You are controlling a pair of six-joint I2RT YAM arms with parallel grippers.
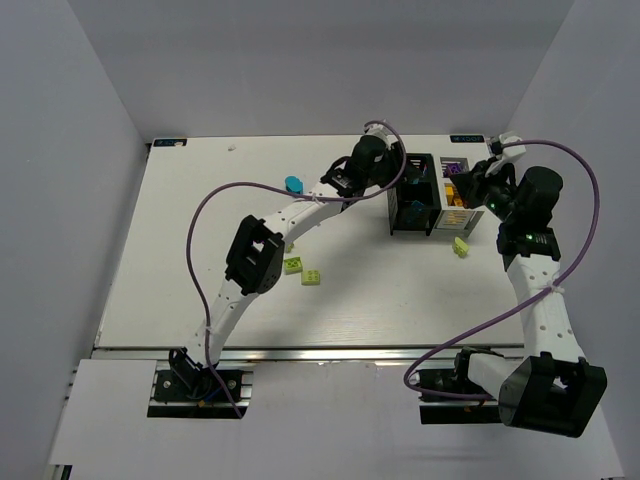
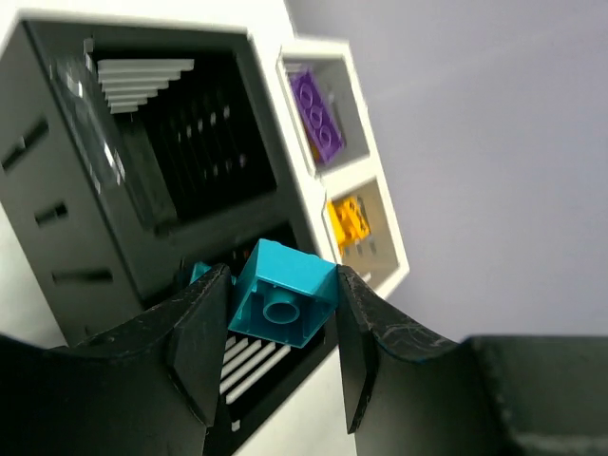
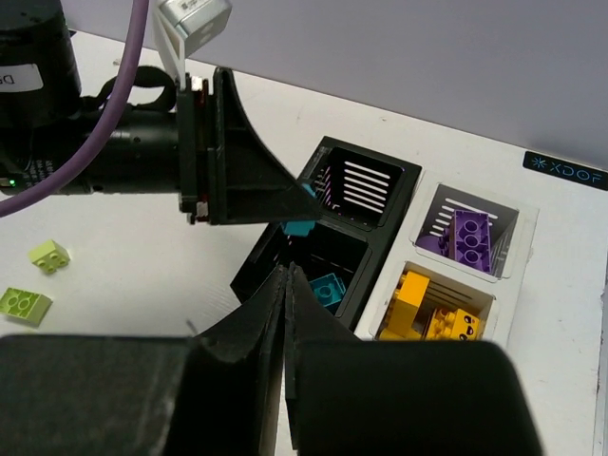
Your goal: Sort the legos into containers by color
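Note:
My left gripper [image 2: 280, 281] is shut on a teal lego [image 2: 285, 290], holding it just above the near compartment of the black bin [image 2: 104, 237]. In the top view that gripper [image 1: 400, 181] sits at the bin's [image 1: 415, 200] left side. Another teal lego [image 3: 326, 288] lies inside that compartment. The white tray [image 3: 518, 275] holds a purple lego [image 3: 468, 237] and yellow legos [image 3: 427, 309]. My right gripper [image 3: 288, 275] is shut with nothing in it, hovering near the containers' front, to the right in the top view [image 1: 470, 186].
Two lime legos [image 1: 292, 264] [image 1: 312, 277] lie on the table left of centre, and a third one [image 1: 460, 246] lies just in front of the white tray [image 1: 457, 215]. A rounded teal piece [image 1: 293, 184] rests further back left. The left arm stretches across the table's middle.

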